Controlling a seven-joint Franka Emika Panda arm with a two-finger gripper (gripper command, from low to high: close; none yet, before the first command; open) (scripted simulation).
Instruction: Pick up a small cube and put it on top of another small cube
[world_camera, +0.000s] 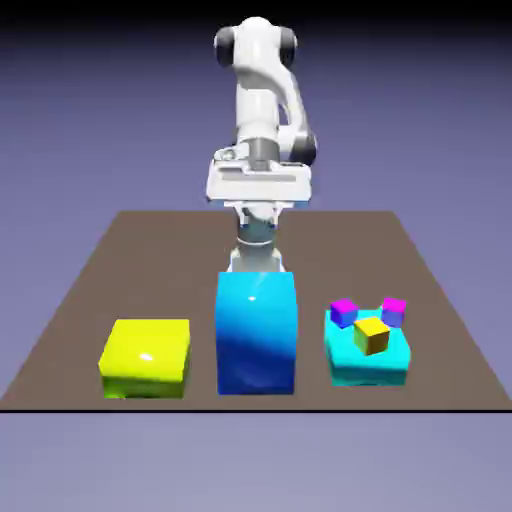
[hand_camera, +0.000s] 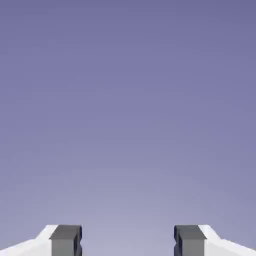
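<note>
While our gripper (hand_camera: 128, 241) hangs spread and empty, facing only backdrop | no green-teal small cube visible to us | little cubes (world_camera: 371, 334) sit on the teal block (world_camera: 366, 368) near the table's (world_camera: 90, 270) front right corner | nothing grasped, whole stack remains.

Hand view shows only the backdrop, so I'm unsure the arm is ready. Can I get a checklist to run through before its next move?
1. Claw open: ok, its tips stand well apart.
2. Claw empty: ok, only backdrop shows between the tips.
3. Green-teal cube in sight: not ok, it shows in neither view.
4. Cubes to stack on: ok, a yellow cube and two pink-topped cubes sit on the turquoise block.
5. Clear path for the claw: cannot tell, the tall blue block hides it in the exterior view.
</note>
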